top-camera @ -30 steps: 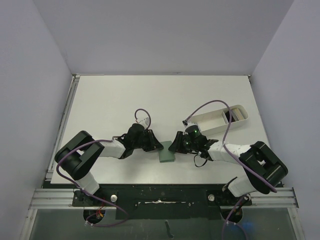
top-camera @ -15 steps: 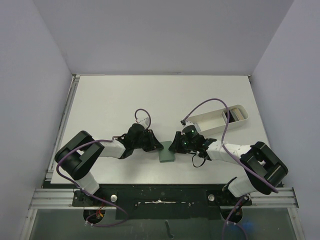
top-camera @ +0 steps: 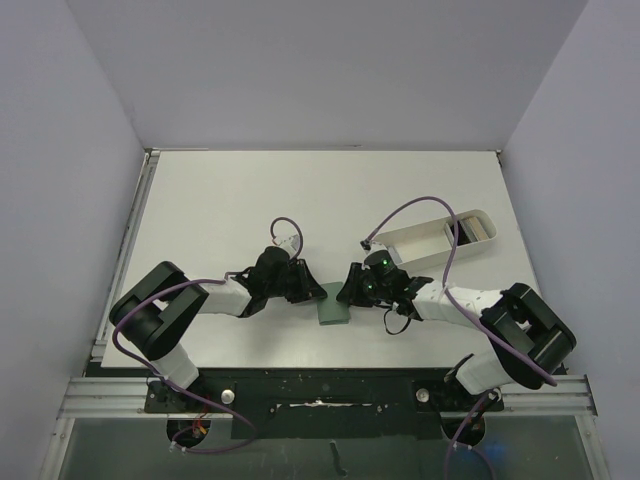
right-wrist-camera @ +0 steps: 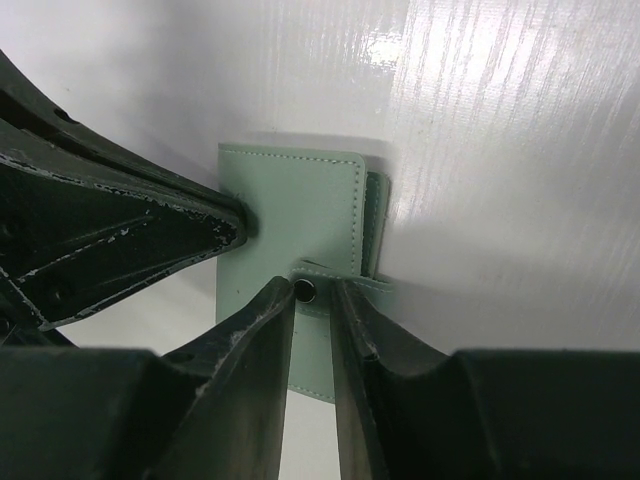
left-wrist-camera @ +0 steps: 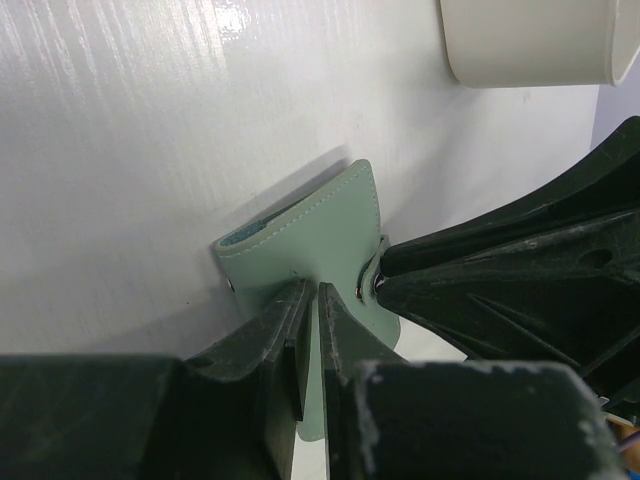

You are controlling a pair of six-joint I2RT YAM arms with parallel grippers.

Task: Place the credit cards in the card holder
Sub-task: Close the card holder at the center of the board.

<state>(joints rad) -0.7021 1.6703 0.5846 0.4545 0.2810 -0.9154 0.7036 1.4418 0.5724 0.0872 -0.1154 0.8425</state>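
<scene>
The card holder (top-camera: 333, 306) is a grey-green folded wallet lying flat between my two grippers. In the left wrist view the card holder (left-wrist-camera: 315, 235) shows a pale blue inner edge. My left gripper (top-camera: 313, 291) is shut, its tips (left-wrist-camera: 312, 298) pressed onto the wallet's left part. My right gripper (top-camera: 349, 291) is closed narrowly around the wallet's snap strap (right-wrist-camera: 322, 291), with the snap stud between its fingers. The credit cards (top-camera: 481, 228) stand in the far end of the white tray, away from both grippers.
A long white oval tray (top-camera: 428, 243) lies at the right rear, and its rim shows in the left wrist view (left-wrist-camera: 530, 45). A purple cable (top-camera: 420, 205) loops over it. The table's near edge lies just behind the arm bases.
My right gripper has stayed where it was at the wallet. The left gripper and the wallet have stayed in place.
</scene>
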